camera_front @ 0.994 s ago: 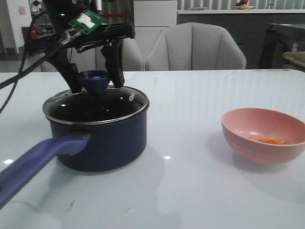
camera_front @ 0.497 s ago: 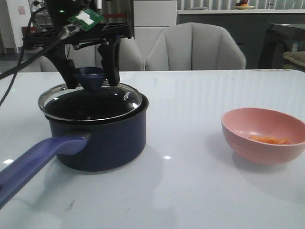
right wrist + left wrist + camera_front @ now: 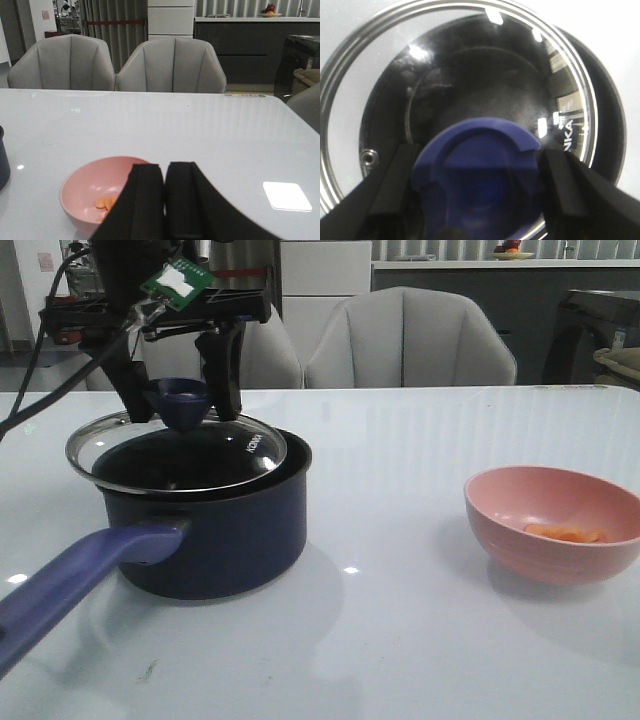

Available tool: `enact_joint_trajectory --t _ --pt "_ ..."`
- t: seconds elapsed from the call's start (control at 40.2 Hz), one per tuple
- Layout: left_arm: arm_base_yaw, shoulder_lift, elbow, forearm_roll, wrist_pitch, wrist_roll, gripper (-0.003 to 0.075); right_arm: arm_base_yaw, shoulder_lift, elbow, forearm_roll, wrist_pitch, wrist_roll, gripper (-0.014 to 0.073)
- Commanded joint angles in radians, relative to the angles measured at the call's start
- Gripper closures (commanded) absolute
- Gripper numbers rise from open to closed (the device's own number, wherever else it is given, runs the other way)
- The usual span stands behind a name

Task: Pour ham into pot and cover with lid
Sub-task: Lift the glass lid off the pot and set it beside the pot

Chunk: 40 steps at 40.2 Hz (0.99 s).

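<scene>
Cool, even light falls from overhead, and the glossy white counter (image 3: 420,570) throws it back as small bright specks and a pale streaked sheen toward the far edge. Soft grey shadows pool beside the pot (image 3: 215,525) and the pink bowl (image 3: 553,530). The lid (image 3: 470,100) catches hard white glints on its glass and rim, and its knob (image 3: 480,185) sits blurred up close. The room behind is dimmer and slightly soft.
</scene>
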Motion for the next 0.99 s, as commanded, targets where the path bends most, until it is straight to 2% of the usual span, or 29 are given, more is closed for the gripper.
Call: enact_joint_trajectory --t 0.0,0.248,0.969 --pt "0.020 -0.056 -0.035 -0.006 0.002 0.005 0.0473 -0.005 -0.021 0.010 -0.005 -0.082 -0.003 0.0442" --pt "0.072 -0.062 -0.035 -0.043 0.052 0.050 0.0473 -0.005 -0.021 0.010 -0.005 -0.082 -0.003 0.0442" --pt "0.242 -0.130 -0.029 -0.047 0.090 0.163 0.0473 -0.005 -0.021 0.010 -0.005 -0.082 -0.003 0.0442"
